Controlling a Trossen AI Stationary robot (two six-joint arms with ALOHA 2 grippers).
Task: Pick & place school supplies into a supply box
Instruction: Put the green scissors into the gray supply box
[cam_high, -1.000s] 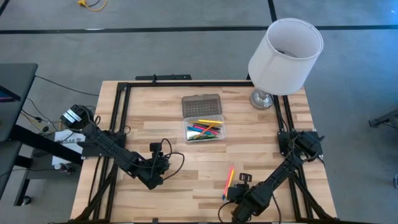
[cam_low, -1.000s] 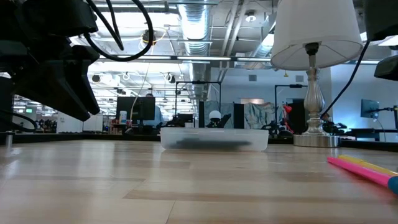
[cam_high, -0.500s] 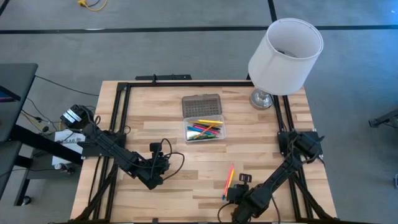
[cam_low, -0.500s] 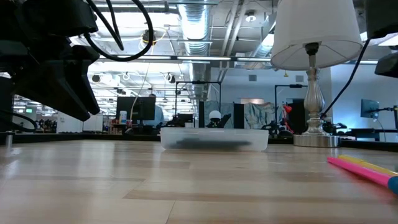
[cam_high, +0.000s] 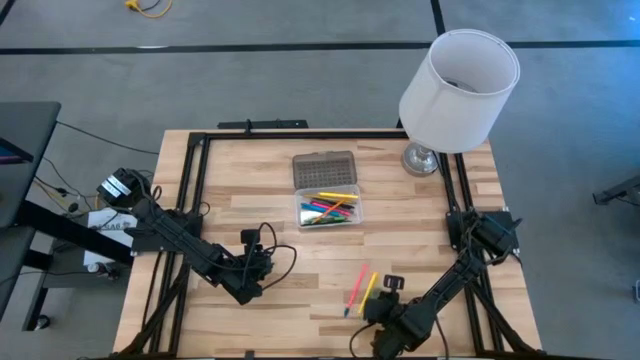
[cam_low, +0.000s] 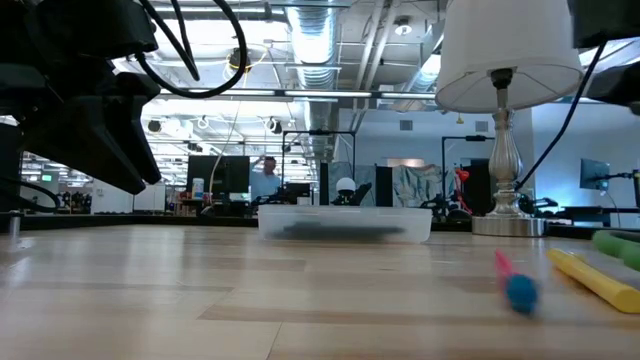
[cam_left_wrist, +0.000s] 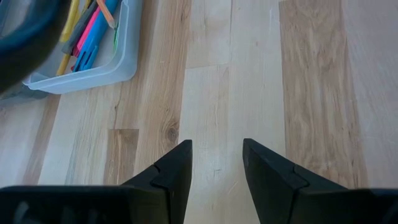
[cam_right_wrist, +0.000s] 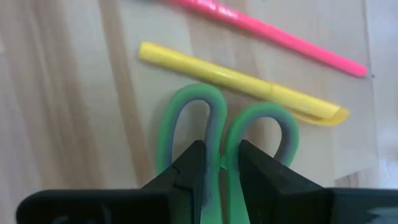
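No readable labels. Supply box (cam_high: 329, 209) mid-table, lid open (pens inside). Near the front edge: one pink pen (cam_right_wrist: 267, 28), one yellow marker (cam_right_wrist: 242, 81), scissors (cam_right_wrist: 217, 134). Right gripper (cam_right_wrist: 217, 163) fingers straddle the handle bridge; left gripper (cam_left_wrist: 216, 163) apart, empty.

My pale wooden plank desk (cam_high: 250, 190) carries a clear rectangular plastic case (cam_high: 329, 210) of coloured pens, its grey dotted lid (cam_high: 324, 168) open flat behind. Silver lamp base (cam_high: 421, 159) stands at the far right corner. Near edge: pink pen (cam_high: 355, 289), yellow marker (cam_high: 368, 290) lying close together, green-handled scissors (cam_right_wrist: 217, 134) held in my right gripper.
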